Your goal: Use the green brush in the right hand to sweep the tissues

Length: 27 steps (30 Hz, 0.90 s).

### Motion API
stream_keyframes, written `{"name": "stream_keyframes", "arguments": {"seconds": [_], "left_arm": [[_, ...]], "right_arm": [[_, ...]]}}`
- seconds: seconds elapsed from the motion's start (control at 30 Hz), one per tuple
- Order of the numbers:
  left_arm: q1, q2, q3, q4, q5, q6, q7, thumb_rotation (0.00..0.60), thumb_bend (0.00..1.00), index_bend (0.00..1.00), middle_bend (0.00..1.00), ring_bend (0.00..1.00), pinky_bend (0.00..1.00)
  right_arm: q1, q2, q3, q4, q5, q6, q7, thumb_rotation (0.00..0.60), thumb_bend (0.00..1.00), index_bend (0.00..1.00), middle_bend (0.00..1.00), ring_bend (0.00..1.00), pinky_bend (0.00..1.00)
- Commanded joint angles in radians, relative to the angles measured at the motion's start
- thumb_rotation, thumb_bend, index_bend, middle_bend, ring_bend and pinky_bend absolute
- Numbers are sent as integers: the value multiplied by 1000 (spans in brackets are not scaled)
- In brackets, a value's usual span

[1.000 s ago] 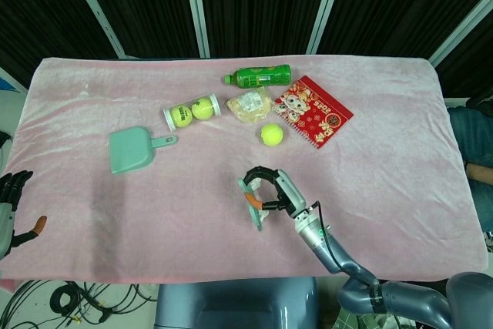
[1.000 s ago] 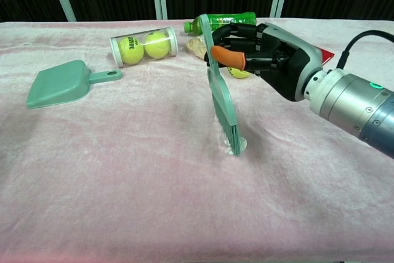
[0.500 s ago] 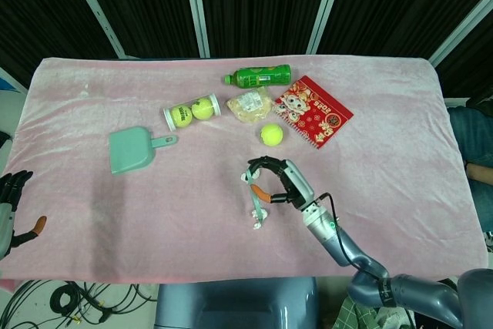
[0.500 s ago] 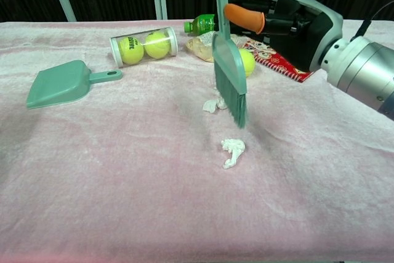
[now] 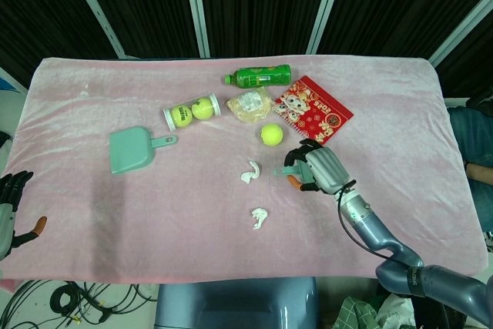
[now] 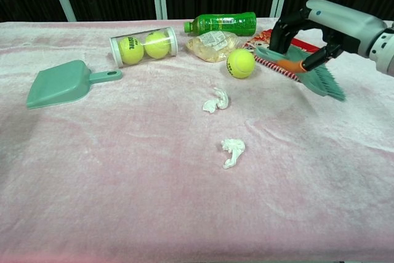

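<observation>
My right hand [image 5: 317,169] [image 6: 320,26] grips the green brush [image 6: 317,79] and holds it above the cloth, right of the tissues, bristles pointing right. In the head view only the brush's tip [image 5: 283,169] shows past the hand. Two crumpled white tissues lie on the pink cloth: one [image 5: 250,172] [image 6: 216,100] just left of the hand, the other [image 5: 259,218] [image 6: 233,150] nearer the front. The green dustpan [image 5: 131,149] [image 6: 61,82] lies at the left. My left hand [image 5: 14,202] sits at the table's left edge, fingers spread, holding nothing.
Behind the tissues lie a loose tennis ball [image 5: 271,135] [image 6: 241,63], a tube of tennis balls [image 5: 191,112], a green bottle [image 5: 258,76], a clear snack bag [image 5: 249,104] and a red booklet [image 5: 313,112]. The pink cloth [image 5: 400,136] covers the table.
My right hand moved the brush off the front tissue and swung it right and away, tipping it from upright to nearly flat. A second tissue came into view; the front tissue stayed where it lay.
</observation>
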Motion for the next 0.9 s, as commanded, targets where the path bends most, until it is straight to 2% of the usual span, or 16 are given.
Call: {"name": "stream_keyframes", "arguments": {"seconds": [0.03,0.3,0.43,0.67,0.73,0.9], "left_arm": [[0,0,0,0,0,-1,0,600,306,104,73,36,0],[0,2,0,-1,-1,-2,-2,600,305,104,73,37,0],[-1,2,0,-1,-1,-3,-1,600,306,104,73,37,0],[-2,3,1,-2,-2,-5,-2,600,305,104,73,46,4],[-2,3,1,-2,-2,-6,-1,600,305,104,73,60,10],[-1,3,0,-2,-2,-3,-2,600,305,103,74,56,10]], "right_arm": [[9,48,-13,-57,112,-100,-176,600,501,897,693,403,180],[24,12,-19,-70,295,-181,-383,600,501,896,688,405,180],[28,-32,-20,-47,366,-158,-491,600,499,896,687,407,180],[30,-76,-13,-49,468,-169,-550,600,450,889,647,409,180],[38,-76,-12,-58,497,-186,-562,600,428,854,627,408,180],[52,-85,-15,-72,544,-184,-619,600,359,669,505,377,180]]}}
